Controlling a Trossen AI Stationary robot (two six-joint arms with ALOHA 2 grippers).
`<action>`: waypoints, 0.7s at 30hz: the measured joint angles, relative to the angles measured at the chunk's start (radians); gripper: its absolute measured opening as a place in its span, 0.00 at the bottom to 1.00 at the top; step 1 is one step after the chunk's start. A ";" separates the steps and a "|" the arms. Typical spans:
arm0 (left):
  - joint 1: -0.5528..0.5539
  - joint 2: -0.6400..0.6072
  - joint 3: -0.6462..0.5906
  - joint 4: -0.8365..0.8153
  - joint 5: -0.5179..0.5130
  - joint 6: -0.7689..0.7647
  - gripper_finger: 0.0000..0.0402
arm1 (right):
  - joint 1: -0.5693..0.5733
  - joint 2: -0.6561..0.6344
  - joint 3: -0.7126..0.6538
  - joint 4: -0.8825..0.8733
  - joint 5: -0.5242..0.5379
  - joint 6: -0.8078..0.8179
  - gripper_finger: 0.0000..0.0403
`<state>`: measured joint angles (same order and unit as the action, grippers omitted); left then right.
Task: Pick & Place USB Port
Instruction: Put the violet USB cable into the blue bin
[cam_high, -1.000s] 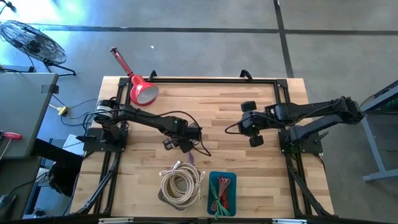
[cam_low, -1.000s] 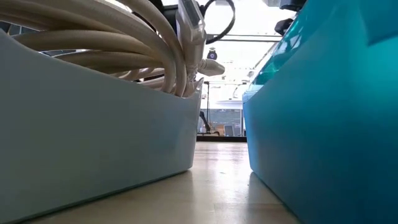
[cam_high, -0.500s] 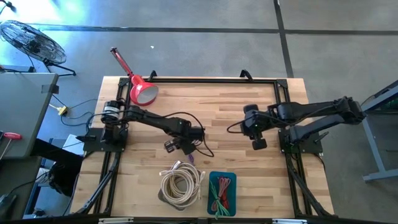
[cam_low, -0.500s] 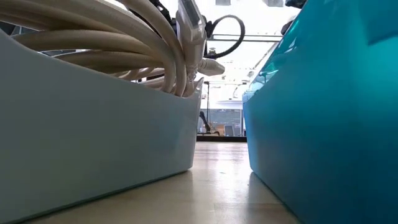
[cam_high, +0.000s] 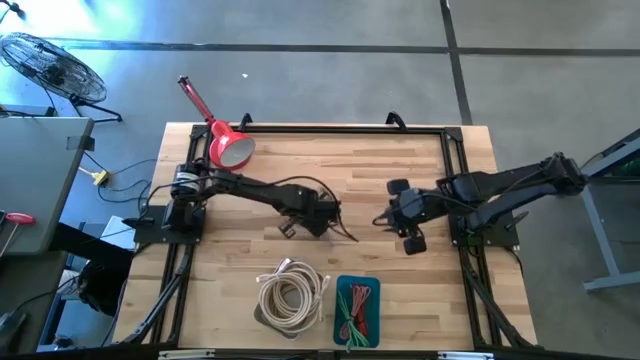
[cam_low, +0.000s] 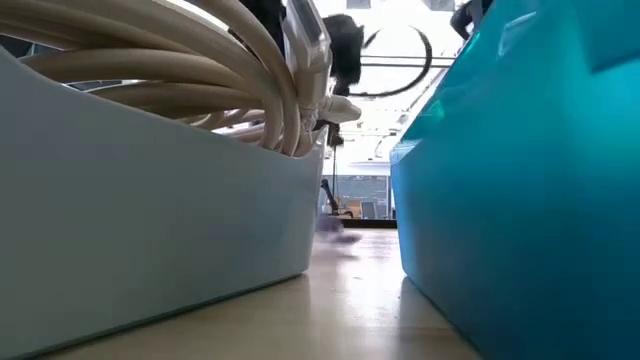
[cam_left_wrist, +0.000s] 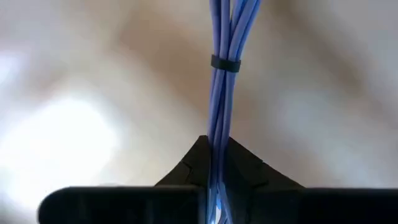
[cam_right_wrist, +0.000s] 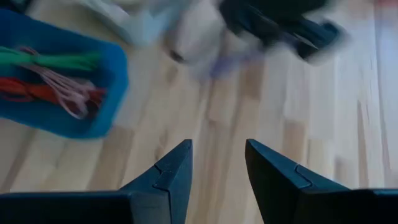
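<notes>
A thin blue-violet cable bundle (cam_left_wrist: 222, 56), bound by a black tie (cam_left_wrist: 225, 62), is in my left gripper (cam_left_wrist: 214, 149), which is shut on it. In the high view my left gripper (cam_high: 332, 217) is over the middle of the table. My right gripper (cam_high: 390, 218) is just to its right, facing it, open and empty; its two fingers (cam_right_wrist: 176, 168) stand apart over bare wood. The left gripper shows blurred ahead of it in the right wrist view (cam_right_wrist: 280, 25), with a violet smear (cam_right_wrist: 230, 62) below it. My left gripper pinches the cable bundle between its two fingers, a little way from the black tie, at a point on the strands (cam_left_wrist: 216, 127). The strands run straight on away from the fingertips, along the fingers. Which end of the bundle this is does not show.
A white bin (cam_high: 262, 318) with a coiled cream cable (cam_high: 290, 293) stands at the table's near edge, a blue bin (cam_high: 357, 310) with red and green cables to its right. A red lamp (cam_high: 228, 148) is at the far left. Bare wood lies between the arms.
My left gripper has moved only a little, taking the blue-violet bundle off the spot near the white bin where it lay. My right gripper has come toward the table's near edge and closer to the left gripper.
</notes>
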<state>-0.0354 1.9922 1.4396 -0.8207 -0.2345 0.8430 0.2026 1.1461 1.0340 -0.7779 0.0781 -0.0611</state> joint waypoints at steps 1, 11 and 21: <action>-0.008 -0.005 0.023 -0.018 -0.050 -0.002 0.04 | 0.016 0.000 0.000 0.028 -0.001 -0.013 0.35; -0.140 -0.005 0.231 -0.090 -0.512 -0.071 0.03 | 0.178 0.000 0.000 0.221 0.201 0.002 0.35; -0.236 -0.099 0.460 -0.464 -0.821 -0.270 0.02 | 0.349 -0.001 -0.001 0.157 0.545 0.192 0.35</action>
<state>-0.2719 1.8936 1.8997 -1.2852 -1.0554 0.5728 0.5512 1.1450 1.0328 -0.6211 0.6231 0.1307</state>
